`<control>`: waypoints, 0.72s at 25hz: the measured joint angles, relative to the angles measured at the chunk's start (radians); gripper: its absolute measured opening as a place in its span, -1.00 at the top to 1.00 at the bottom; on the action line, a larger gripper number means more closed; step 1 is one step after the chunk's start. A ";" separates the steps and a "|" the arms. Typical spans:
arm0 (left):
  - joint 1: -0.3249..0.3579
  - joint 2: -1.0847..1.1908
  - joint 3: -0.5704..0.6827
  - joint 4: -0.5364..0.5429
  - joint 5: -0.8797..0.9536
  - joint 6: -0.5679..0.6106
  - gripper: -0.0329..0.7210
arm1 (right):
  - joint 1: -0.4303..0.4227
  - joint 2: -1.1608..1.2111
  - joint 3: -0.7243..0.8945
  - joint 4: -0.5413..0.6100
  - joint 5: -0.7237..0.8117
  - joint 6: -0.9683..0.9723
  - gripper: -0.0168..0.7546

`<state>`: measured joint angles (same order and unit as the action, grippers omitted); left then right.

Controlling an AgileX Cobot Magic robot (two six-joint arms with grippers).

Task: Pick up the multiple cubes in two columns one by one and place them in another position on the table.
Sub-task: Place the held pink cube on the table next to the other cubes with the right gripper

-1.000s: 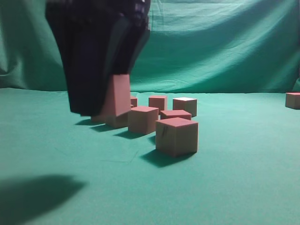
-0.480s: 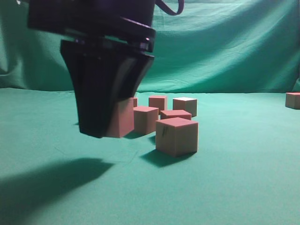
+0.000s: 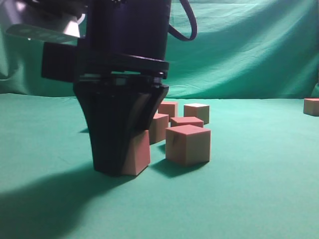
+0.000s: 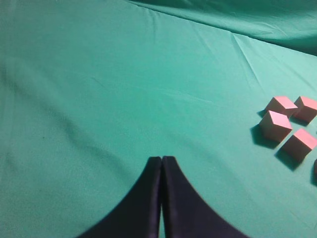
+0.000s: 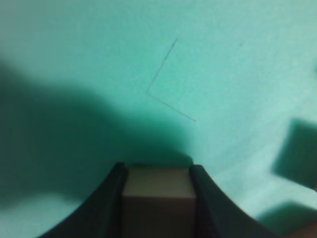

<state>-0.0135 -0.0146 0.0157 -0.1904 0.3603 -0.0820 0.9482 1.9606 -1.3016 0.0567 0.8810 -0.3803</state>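
The right gripper [image 5: 157,186] clamps one cube [image 3: 138,154] by opposite flat faces — light, rigid, unlikely to slip; left gripper [image 4: 162,166] pressed closed, empty.

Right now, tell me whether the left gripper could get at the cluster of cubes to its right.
Probably yes: the left gripper is shut and holds nothing, and only bare table lies between it and the cubes.

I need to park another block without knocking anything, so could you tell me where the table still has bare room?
The green cloth table is bare at front right, between the nearest cube and the lone cube at far right. Bare too: the wide stretch left of the four cubes in the left wrist view. Crowded: the cluster beside the right gripper.
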 joint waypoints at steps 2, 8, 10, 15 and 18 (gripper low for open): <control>0.000 0.000 0.000 0.000 0.000 0.000 0.91 | 0.000 0.000 0.000 0.001 -0.002 0.000 0.28; 0.000 0.000 0.000 0.000 0.000 0.000 0.91 | -0.002 0.000 0.000 0.006 -0.002 -0.019 0.28; 0.000 0.000 0.000 0.000 0.000 0.000 0.91 | -0.002 0.000 0.000 0.006 -0.004 -0.026 0.17; 0.000 0.000 0.000 0.000 0.000 0.000 0.91 | -0.002 -0.033 0.000 0.006 -0.004 -0.027 -0.47; 0.000 0.000 0.000 0.000 0.000 0.000 0.91 | -0.002 -0.082 0.000 0.006 0.002 -0.029 -0.72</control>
<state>-0.0135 -0.0146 0.0157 -0.1904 0.3603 -0.0820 0.9461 1.8791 -1.3016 0.0628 0.8829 -0.4097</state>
